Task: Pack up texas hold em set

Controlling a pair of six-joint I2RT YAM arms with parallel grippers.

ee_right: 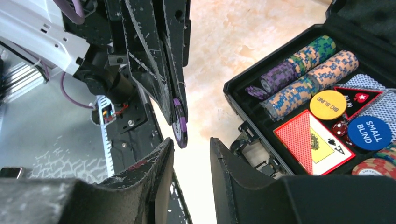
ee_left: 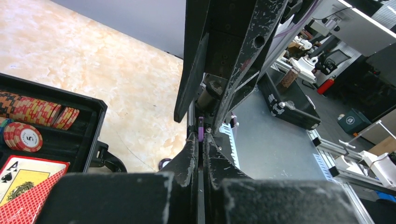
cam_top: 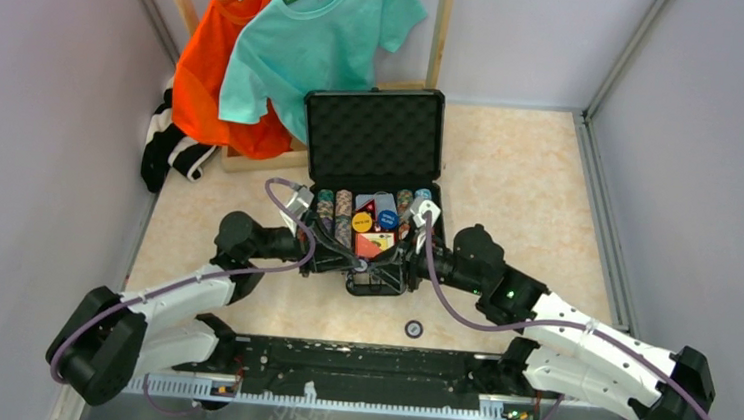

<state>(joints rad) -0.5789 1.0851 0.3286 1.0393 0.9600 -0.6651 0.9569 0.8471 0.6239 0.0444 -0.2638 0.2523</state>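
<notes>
The black briefcase (cam_top: 374, 135) lies open, its foam lid standing up at the back. Its tray holds rows of poker chips (ee_right: 303, 70), a red card box (ee_right: 310, 144), a yellow button (ee_right: 328, 104), a blue button (ee_right: 370, 132) and red dice (ee_right: 340, 129). In front of the case, my left gripper (ee_left: 201, 137) is shut on a purple chip (ee_right: 180, 122), held edge-on. My right gripper (ee_right: 191, 144) faces it, open, with the chip just beyond its fingertips and not touching them. Another chip (cam_top: 413, 328) lies on the table near the arm bases.
An orange shirt (cam_top: 219, 68) and a teal shirt (cam_top: 317, 35) hang on a wooden rack at the back left, with a black-and-white cloth (cam_top: 167, 149) below. The black base rail (cam_top: 355, 369) runs along the near edge. Grey walls close in both sides.
</notes>
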